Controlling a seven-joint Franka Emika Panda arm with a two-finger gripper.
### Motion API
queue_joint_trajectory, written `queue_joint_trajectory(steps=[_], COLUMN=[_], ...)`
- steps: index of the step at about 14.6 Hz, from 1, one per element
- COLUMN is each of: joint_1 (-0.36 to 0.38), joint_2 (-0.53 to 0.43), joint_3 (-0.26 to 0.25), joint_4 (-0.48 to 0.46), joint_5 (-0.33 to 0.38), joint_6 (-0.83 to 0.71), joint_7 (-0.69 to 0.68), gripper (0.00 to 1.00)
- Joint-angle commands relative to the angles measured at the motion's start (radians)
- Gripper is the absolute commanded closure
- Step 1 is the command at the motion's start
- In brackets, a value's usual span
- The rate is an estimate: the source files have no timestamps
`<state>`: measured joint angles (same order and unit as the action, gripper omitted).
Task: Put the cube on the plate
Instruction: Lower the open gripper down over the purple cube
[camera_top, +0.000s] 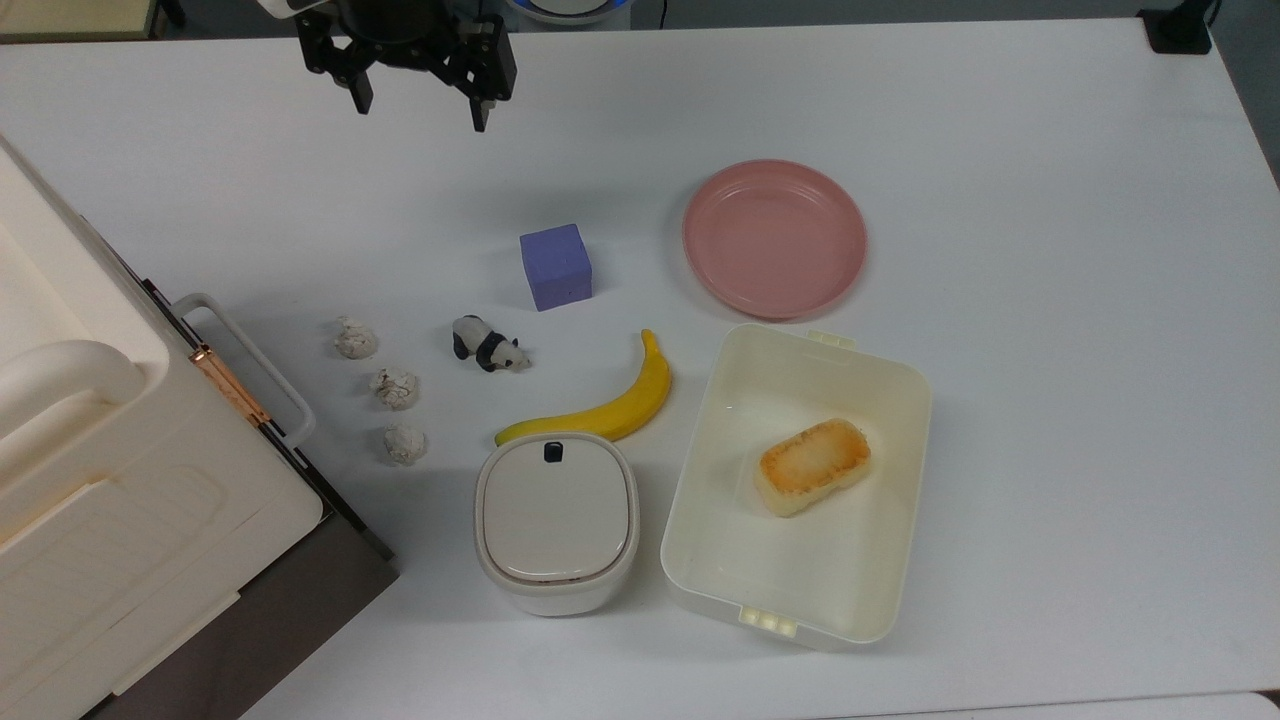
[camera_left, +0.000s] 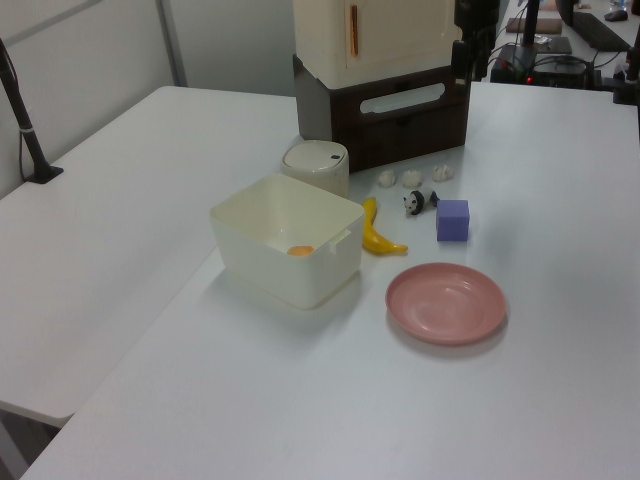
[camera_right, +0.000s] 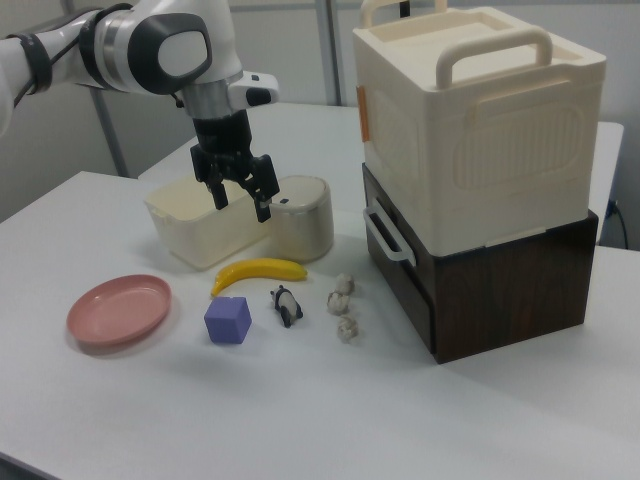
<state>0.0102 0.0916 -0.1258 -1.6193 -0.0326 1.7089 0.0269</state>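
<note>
top view, near to far: cream container (camera_top: 905, 420) at 6 o'clock holds a toasted bread piece (camera_top: 812, 466), lidded pot (camera_top: 556, 520) beside it, banana (camera_top: 610, 404) just above. cube (camera_top: 556, 266) sits on the table (camera_top: 1050, 300) mid-frame, apart from the plate (camera_top: 775, 238) at its 3 o'clock. panda toy (camera_top: 488, 345) at the cube's 7. gripper (camera_top: 420, 108) at 11 o'clock, fingers spread, seemingly empty, well apart from the cube.

cube (camera_top: 556, 266): matt, foam-like, blue-purple
plate (camera_top: 774, 238): smooth pink plastic, slight sheen
worktop (camera_top: 1050, 330): smooth white laminate, softly glossy
container (camera_top: 800, 585): cream plastic, glossy
banana (camera_top: 610, 405): smooth, waxy yellow
end effector (camera_top: 420, 105): black, matt
</note>
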Motion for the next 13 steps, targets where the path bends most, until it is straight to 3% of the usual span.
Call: queue_joint_trajectory(steps=[1,8,13], joint_1=[0.066,0.119,0.165], joint_2=[-0.004,0.003,0.118], joint_3=[0.002,0.002,0.002], joint_4=[-0.080,-0.226,-0.294], joint_5=[0.000,0.007,0.000], joint_6=[0.036,0.185,0.331], joint_7=[-0.054,-0.097,-0.154], gripper=[0.00,0.00,0.00])
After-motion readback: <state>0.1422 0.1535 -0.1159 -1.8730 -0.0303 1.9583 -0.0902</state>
